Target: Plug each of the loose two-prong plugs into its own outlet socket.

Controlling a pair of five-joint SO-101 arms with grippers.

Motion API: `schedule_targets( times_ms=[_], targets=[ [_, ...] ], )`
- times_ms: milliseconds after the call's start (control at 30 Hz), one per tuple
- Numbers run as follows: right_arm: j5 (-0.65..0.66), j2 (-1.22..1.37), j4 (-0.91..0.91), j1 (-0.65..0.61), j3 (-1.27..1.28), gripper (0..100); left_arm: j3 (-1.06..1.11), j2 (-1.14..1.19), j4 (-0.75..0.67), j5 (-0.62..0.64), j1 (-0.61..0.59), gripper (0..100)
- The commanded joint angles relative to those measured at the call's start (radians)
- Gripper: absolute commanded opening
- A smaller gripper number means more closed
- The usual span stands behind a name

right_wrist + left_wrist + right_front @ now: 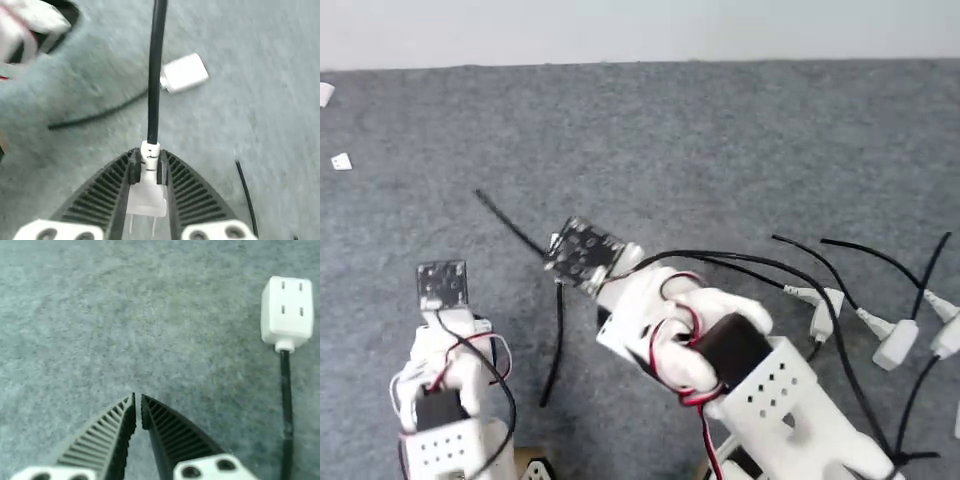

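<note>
High view: loose plugs (820, 312) lie on the carpet (720, 130) beside the right arm

Left wrist view: left gripper (138, 404) pressed together, empty, with the socket (287, 310) near it on the carpet

Right wrist view: right gripper (146, 159) pinches a plug (146, 199) by its narrow neck, prongs toward the wrist, cord (156, 75) leading away. It is probably light, hard, smooth plastic. The stiff cord may tug and twist it, so hold the body and leave the prongs free
</note>
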Motion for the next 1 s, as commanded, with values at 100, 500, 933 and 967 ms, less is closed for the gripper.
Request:
schedule_targets(
  times_ms=[100, 500, 933, 967],
  targets=[
    [-0.005, -0.035, -0.128, -0.102, -0.035, 0.8, -0.265, 0.586, -0.074, -0.026, 0.118, 1],
    [-0.014, -0.027, -0.341, -0.097, 0.155, 0.8, -0.312, 0.661, -0.023, -0.305, 0.244, 1],
    [-0.101, -0.008, -0.384, -0.028, 0.163, 0.9, -0.044, -0.034, 0.190, -0.388, 0.368, 1],
    [-0.114, 0.004, -0.386, -0.022, 0.161, 0.9, -0.033, -0.066, 0.192, -0.385, 0.367, 1]
  ],
)
